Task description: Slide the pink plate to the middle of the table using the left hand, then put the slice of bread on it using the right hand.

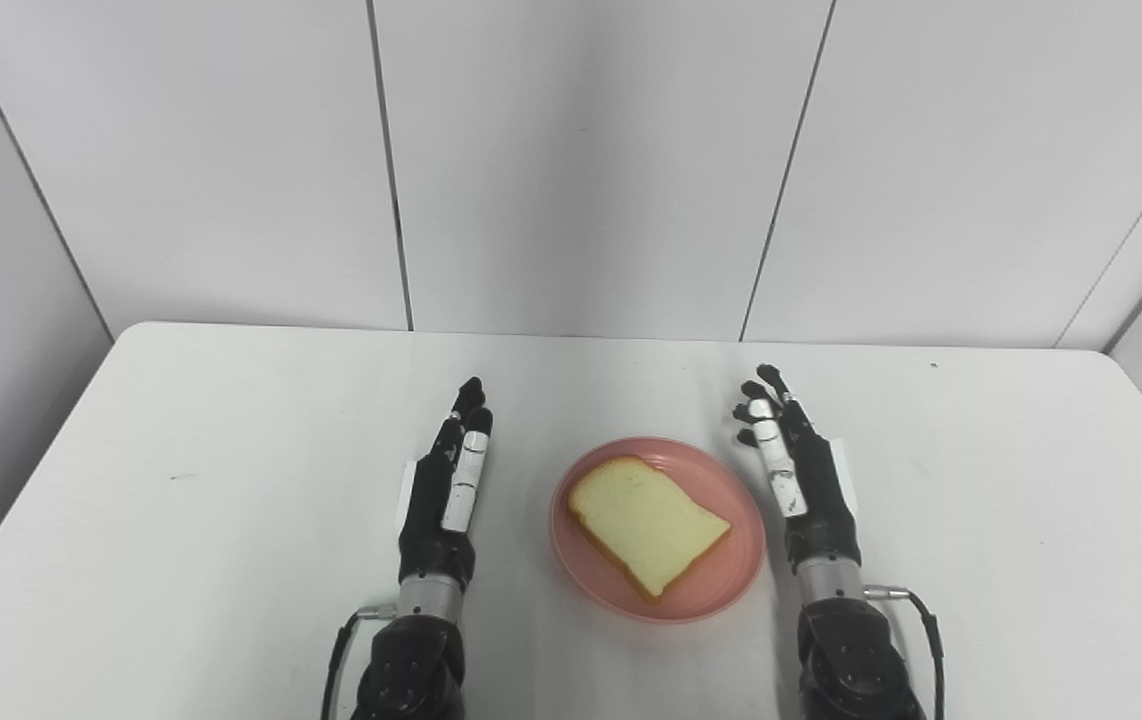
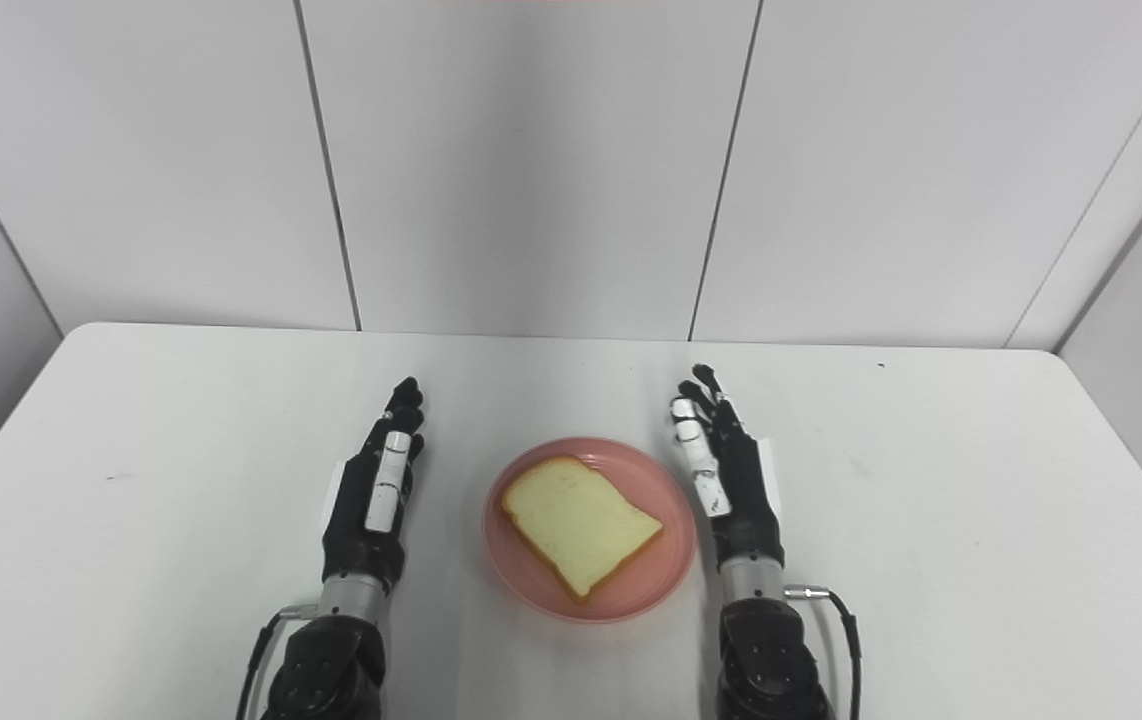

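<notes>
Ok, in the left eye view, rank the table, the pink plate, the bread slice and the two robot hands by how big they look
1. Table, by far the largest.
2. Pink plate.
3. Bread slice, fitting inside the plate.
The left robot hand and right robot hand look alike, long and narrow; against the bread I can't rank them.

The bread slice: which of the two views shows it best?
Neither is clearly better. The right eye view shows the bread slice whole on the pink plate, nearer the picture's middle. The left eye view shows it just as whole, shifted right.
</notes>
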`<move>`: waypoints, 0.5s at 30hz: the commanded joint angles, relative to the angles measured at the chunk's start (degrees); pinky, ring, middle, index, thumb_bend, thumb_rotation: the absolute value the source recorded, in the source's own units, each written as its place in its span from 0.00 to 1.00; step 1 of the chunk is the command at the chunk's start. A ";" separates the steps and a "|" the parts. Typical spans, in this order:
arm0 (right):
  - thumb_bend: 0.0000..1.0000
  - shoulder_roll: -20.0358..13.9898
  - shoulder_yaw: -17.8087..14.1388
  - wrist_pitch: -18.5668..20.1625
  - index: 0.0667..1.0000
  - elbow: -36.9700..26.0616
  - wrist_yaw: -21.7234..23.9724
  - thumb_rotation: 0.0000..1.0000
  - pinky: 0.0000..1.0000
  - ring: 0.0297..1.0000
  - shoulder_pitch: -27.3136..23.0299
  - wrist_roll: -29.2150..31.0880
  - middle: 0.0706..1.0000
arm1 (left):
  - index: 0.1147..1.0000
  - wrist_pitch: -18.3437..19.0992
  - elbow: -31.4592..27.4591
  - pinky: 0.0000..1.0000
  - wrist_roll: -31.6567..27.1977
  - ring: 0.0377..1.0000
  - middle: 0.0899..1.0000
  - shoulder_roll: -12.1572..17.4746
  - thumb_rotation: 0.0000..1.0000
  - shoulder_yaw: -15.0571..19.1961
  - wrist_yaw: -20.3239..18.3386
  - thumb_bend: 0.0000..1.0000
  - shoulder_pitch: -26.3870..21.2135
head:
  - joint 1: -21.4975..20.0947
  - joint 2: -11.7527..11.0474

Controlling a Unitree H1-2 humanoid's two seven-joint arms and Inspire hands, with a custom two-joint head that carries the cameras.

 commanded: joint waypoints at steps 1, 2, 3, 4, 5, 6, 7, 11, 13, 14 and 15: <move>0.75 0.10 -0.16 -1.68 0.88 -1.32 -0.49 1.00 0.82 0.83 -0.67 1.33 0.87 | 0.86 -0.14 -1.03 1.00 0.88 0.98 0.95 -0.47 0.86 -0.57 0.73 0.78 -0.24 | 0.11 0.09; 0.75 0.04 -0.05 -1.66 0.88 -1.31 -0.55 1.00 0.82 0.83 -0.49 1.43 0.87 | 0.86 -0.13 -1.02 1.00 0.96 0.98 0.95 -0.45 0.86 -0.61 0.85 0.78 -0.23 | 0.18 0.10; 0.76 0.01 0.06 -1.62 0.88 -1.26 -0.64 1.00 0.82 0.83 -0.36 1.49 0.87 | 0.86 -0.06 -1.02 1.00 1.02 0.98 0.95 -0.43 0.86 -0.61 0.99 0.78 -0.22 | 0.18 0.10; 0.76 -0.01 0.19 -1.60 0.87 -1.20 -0.69 1.00 0.82 0.83 -0.28 1.53 0.87 | 0.86 0.03 -1.07 1.00 1.07 0.98 0.95 -0.41 0.86 -0.60 1.12 0.78 -0.23 | 0.20 0.13; 0.76 -0.02 0.32 -1.62 0.87 -1.14 -0.76 1.00 0.81 0.82 -0.24 1.55 0.86 | 0.86 0.01 -1.08 1.00 1.11 0.98 0.95 -0.40 0.86 -0.59 1.21 0.78 -0.26 | 0.20 0.13; 0.76 -0.06 0.48 -1.59 0.87 -1.11 -0.80 1.00 0.81 0.82 -0.22 1.50 0.86 | 0.87 -0.07 -1.14 1.00 1.23 0.98 0.96 -0.39 0.86 -0.60 1.29 0.77 -0.26 | 0.09 0.13; 0.75 -0.12 0.64 -1.54 0.87 -1.11 -0.82 1.00 0.81 0.82 -0.20 1.47 0.86 | 0.87 -0.15 -1.18 1.00 1.33 0.98 0.96 -0.39 0.86 -0.59 1.31 0.76 -0.27 | 0.05 0.13; 0.75 -0.32 1.07 -1.70 0.86 -1.05 -0.81 1.00 0.79 0.81 -0.15 1.46 0.85 | 0.87 -0.16 -1.17 1.00 0.91 0.99 0.96 -0.46 0.86 -0.42 1.09 0.76 -0.41 | 0.05 0.13; 0.74 -0.42 1.34 -1.80 0.85 -1.12 -0.75 1.00 0.79 0.80 -0.11 1.39 0.84 | 0.87 -0.05 -1.04 1.00 0.78 0.99 0.96 -0.46 0.86 -0.35 1.05 0.77 -0.53 | 0.13 0.10; 0.73 -0.47 1.45 -1.87 0.85 -1.12 -0.74 1.00 0.79 0.80 -0.09 1.39 0.84 | 0.87 -0.01 -1.00 1.00 0.74 0.99 0.96 -0.46 0.86 -0.33 1.03 0.77 -0.56 | 0.13 0.10; 0.73 -0.50 1.54 -1.87 0.85 -1.08 -0.76 1.00 0.79 0.80 -0.08 1.40 0.84 | 0.88 0.04 -1.04 1.00 0.77 0.99 0.96 -0.46 0.86 -0.34 1.05 0.77 -0.57 | 0.14 0.11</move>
